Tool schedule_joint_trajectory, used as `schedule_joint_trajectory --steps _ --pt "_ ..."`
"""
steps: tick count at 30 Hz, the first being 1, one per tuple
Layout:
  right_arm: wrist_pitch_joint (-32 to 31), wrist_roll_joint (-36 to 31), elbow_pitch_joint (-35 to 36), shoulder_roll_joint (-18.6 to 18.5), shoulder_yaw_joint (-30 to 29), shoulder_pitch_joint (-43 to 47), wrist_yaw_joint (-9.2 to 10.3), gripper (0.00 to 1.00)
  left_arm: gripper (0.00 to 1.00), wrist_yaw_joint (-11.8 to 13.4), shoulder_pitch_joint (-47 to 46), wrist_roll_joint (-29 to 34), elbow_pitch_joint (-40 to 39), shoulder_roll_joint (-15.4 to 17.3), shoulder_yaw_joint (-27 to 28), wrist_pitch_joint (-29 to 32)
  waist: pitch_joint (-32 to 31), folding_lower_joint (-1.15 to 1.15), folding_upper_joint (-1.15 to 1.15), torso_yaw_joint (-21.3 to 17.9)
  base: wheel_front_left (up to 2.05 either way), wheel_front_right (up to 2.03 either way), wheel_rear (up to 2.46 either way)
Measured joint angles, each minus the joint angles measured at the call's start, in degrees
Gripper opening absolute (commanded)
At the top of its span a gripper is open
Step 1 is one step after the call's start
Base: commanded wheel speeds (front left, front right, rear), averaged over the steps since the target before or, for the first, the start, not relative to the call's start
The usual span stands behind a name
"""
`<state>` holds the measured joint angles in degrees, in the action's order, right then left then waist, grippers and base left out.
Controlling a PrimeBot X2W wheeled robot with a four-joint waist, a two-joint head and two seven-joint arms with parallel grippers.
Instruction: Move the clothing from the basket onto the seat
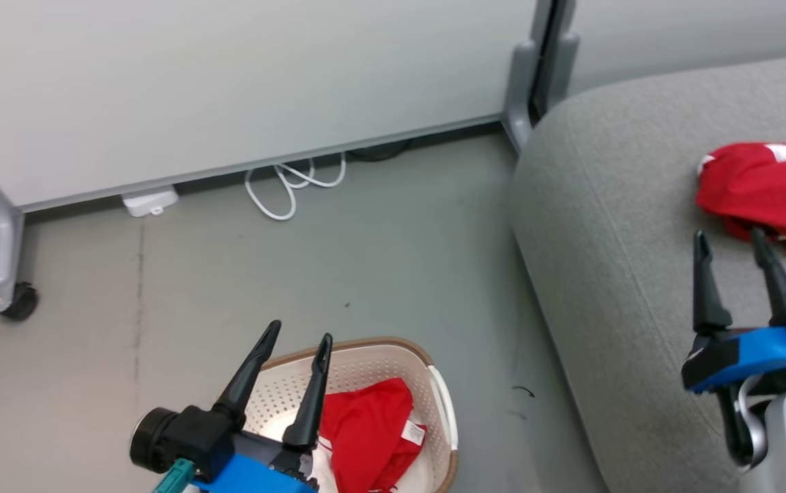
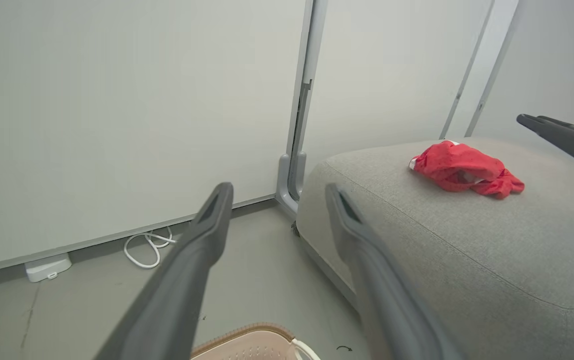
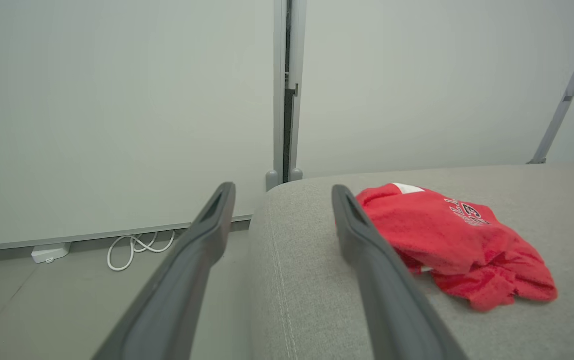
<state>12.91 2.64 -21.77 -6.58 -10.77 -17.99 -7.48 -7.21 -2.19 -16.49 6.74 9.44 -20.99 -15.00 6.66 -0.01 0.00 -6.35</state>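
Note:
One red garment with white lettering (image 1: 769,192) lies crumpled on the grey seat (image 1: 612,226); it also shows in the left wrist view (image 2: 464,172) and the right wrist view (image 3: 447,240). A second red garment with white trim (image 1: 369,435) rests inside the cream basket (image 1: 444,404) on the floor. My left gripper (image 1: 299,335) hovers open above the basket's left side, holding nothing. Over the seat, my right gripper (image 1: 728,239) is open and empty, its fingertips just short of the lettered garment.
A pale grey partition panel (image 1: 229,89) on a castor leg (image 1: 6,274) stands behind. A white cable (image 1: 290,185) and a white power block (image 1: 150,202) lie on the floor below it. Bare grey floor (image 1: 379,274) stretches between basket, partition and seat.

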Motion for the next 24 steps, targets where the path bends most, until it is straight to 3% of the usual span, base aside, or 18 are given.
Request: schedule_joint_trajectory --steps 9,24 --pt "-3.5 -0.8 8.0 3.0 1.9 8.5 0.0 1.0 1.0 0.0 2.4 0.0 2.3 -0.6 5.1 0.0 -3.1 0.0 0.0 5.0 0.0 0.0 0.0" --pt "-5.2 1.1 11.8 3.6 6.6 15.8 0.0 1.0 1.0 0.0 5.9 0.6 4.4 -1.0 13.8 0.0 -7.3 0.01 0.0 9.7 0.0 0.0 0.0"
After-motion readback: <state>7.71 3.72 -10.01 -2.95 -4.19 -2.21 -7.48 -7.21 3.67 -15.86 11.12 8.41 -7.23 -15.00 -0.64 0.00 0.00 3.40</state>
